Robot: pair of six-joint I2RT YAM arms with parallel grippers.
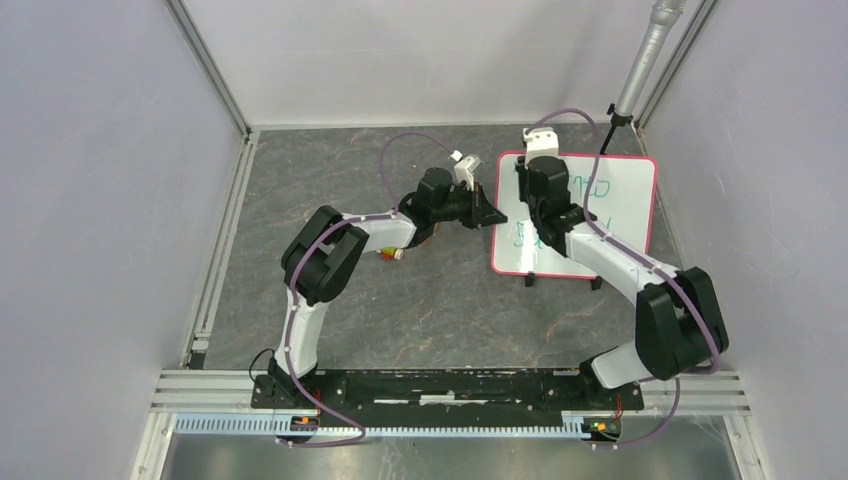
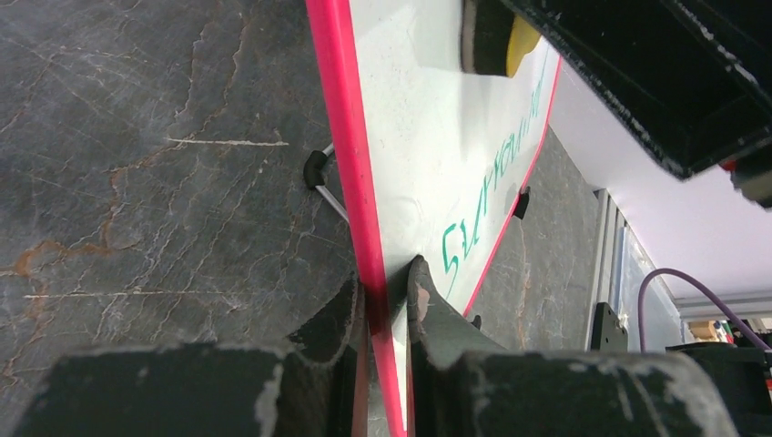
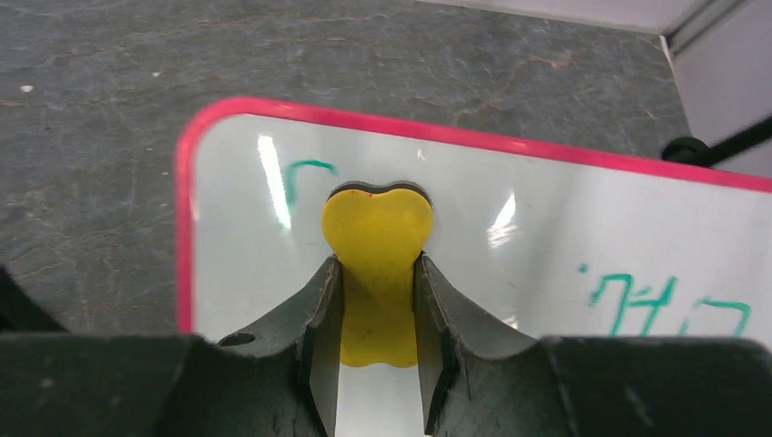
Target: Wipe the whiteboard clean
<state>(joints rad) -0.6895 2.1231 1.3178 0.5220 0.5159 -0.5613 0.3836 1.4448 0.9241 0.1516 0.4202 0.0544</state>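
Observation:
The whiteboard lies at the right of the table, white with a pink-red frame and green writing. My left gripper is shut on its left edge; in the left wrist view the fingers clamp the pink frame. My right gripper is shut on a yellow eraser whose dark pad rests on the board near its far left corner, beside a short green stroke. The same eraser shows at the top of the left wrist view. From above, the right gripper sits over that corner.
A small orange and white object lies under the left forearm. A grey pole on a black stand rises behind the board's far right corner. Black feet hold the board off the dark stone tabletop. Walls close three sides.

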